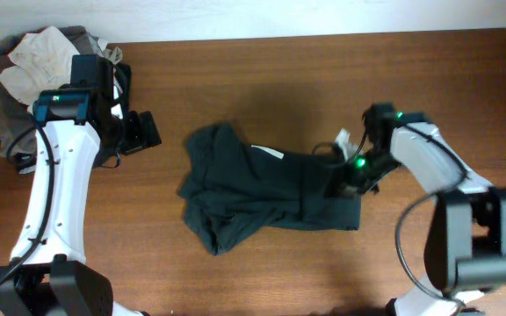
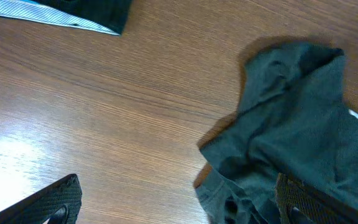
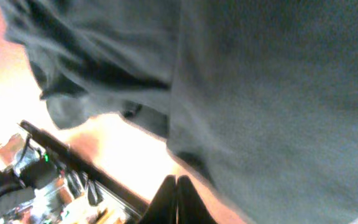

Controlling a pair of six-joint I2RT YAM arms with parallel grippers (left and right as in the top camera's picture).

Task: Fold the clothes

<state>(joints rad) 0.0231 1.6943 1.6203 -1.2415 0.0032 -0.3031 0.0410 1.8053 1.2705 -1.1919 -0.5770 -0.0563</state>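
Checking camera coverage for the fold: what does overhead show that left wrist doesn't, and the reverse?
Only overhead: both arms, the right gripper at the shirt's right edge, and a garment pile at the table's far left corner.
Only left wrist: the left gripper close up, fingers wide apart, and a blue-striped edge at the top of the frame that I can't identify.
Both: the dark T-shirt, crumpled on the wooden table.
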